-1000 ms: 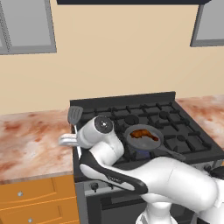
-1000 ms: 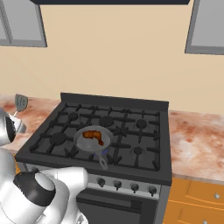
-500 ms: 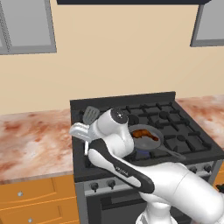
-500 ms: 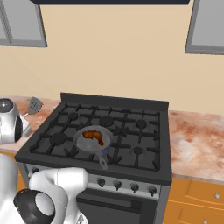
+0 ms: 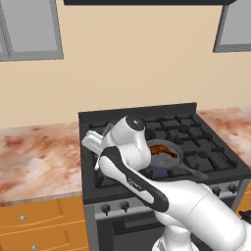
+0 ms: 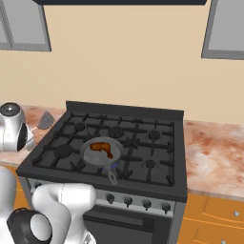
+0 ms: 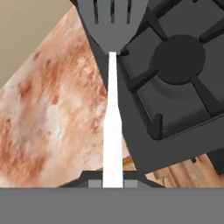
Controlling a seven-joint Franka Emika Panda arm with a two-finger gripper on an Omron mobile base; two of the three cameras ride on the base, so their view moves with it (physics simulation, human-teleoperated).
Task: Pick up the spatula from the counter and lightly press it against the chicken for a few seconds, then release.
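Observation:
My gripper [image 7: 112, 183] is shut on the white handle of the spatula [image 7: 112, 109]. Its dark slotted head [image 7: 113, 19] points away from the hand, above the left edge of the stove and the counter. In the right base view the grey spatula head [image 6: 46, 119] shows just left of the stove, beside my white arm joint. The browned chicken [image 5: 162, 149] [image 6: 101, 147] lies in a small grey pan [image 6: 88, 155] on a front burner, well to the right of the spatula. My upper arm hides the fingers in the left base view.
The black gas stove [image 6: 152, 143] [image 7: 179, 61] has raised grates. The pan's handle [image 6: 112, 176] [image 5: 193, 171] sticks out toward the front. Marbled counter [image 5: 34, 157] [image 6: 214, 152] runs on both sides, with orange drawers [image 5: 39, 220] below and wall cabinets above.
The arm has swung right, carrying the spatula from over the left counter to the stove's left edge. The pan and chicken have stayed put.

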